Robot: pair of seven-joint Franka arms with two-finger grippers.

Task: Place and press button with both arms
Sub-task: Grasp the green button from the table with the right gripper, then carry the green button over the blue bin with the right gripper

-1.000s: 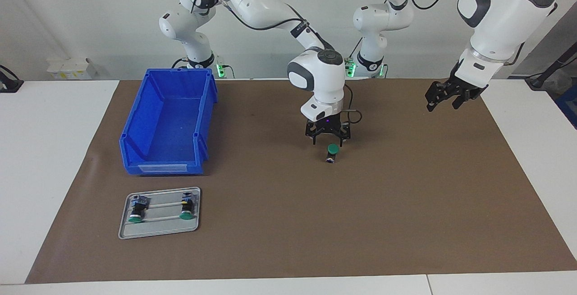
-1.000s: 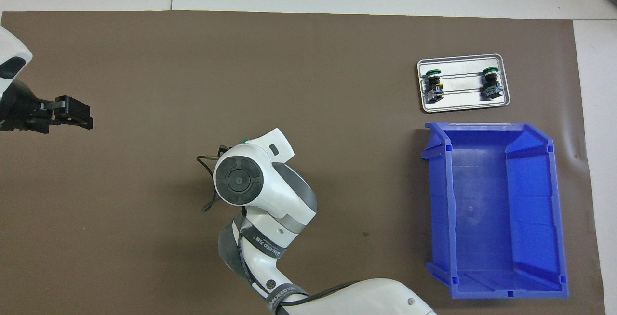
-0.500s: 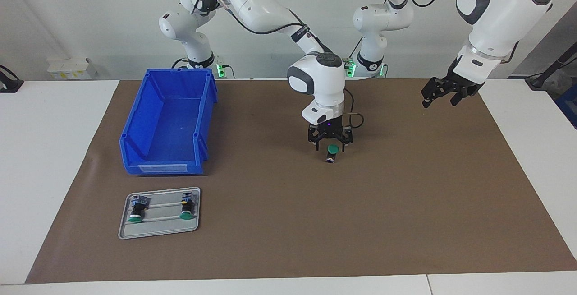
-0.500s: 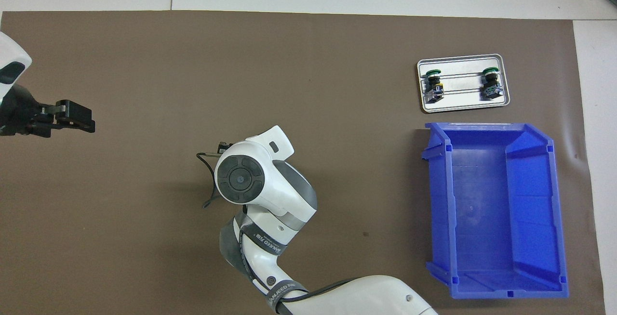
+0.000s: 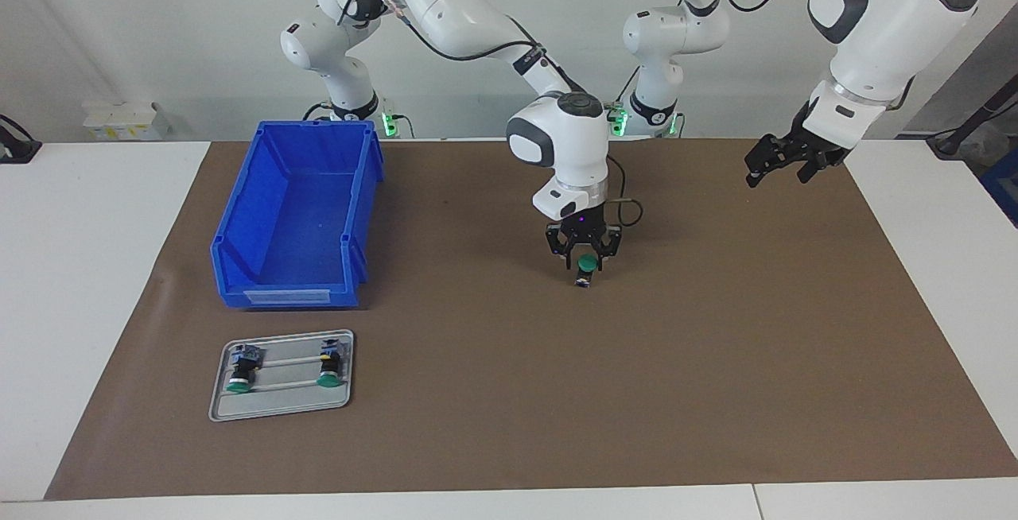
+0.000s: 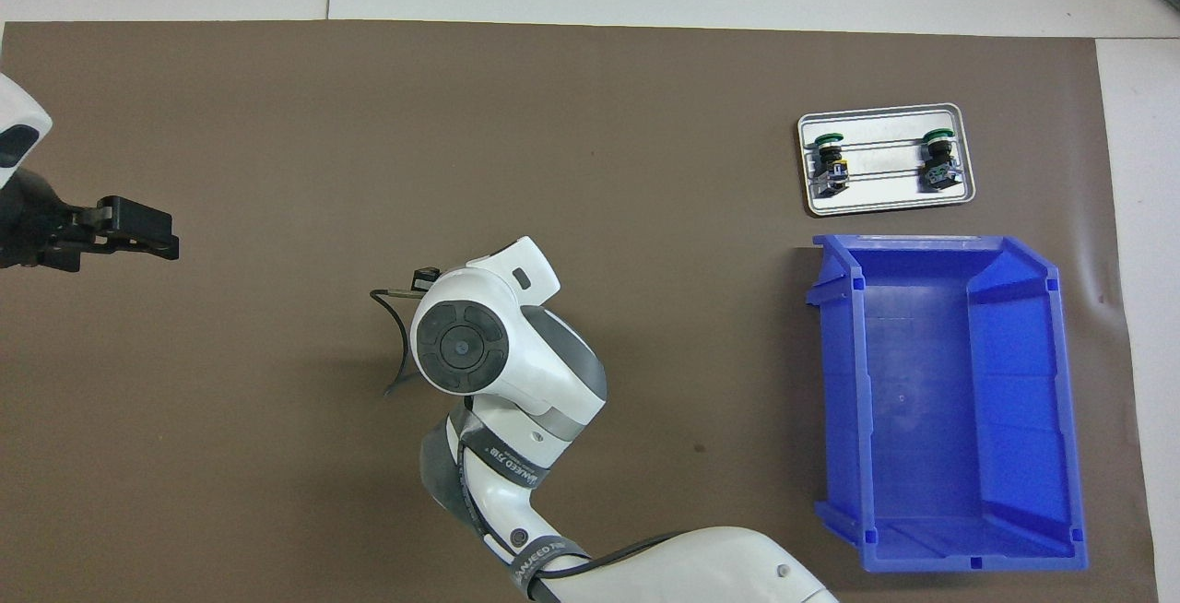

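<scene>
1. Lighting: bright, even and diffuse, seemingly from above.
2. Shadows: soft and short; a faint one lies under the bin [image 5: 294, 218], another beneath the right arm [image 6: 498, 372].
3. Glare: mild sheen on the tray [image 5: 280, 405] and on the white arm shells.
4. Focus: both views sharp; no motion blur.
5. Distortion: none evident at the edges.

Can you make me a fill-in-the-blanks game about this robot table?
1. The big bin on the brown mat is coloured ____.
2. The small metal tray holds ____ green-capped buttons.
3. The right end effector is directly over a button with a ____ cap.
4. The left end effector hangs in the air holding ____.

Missing words: blue; two; green; nothing
</scene>
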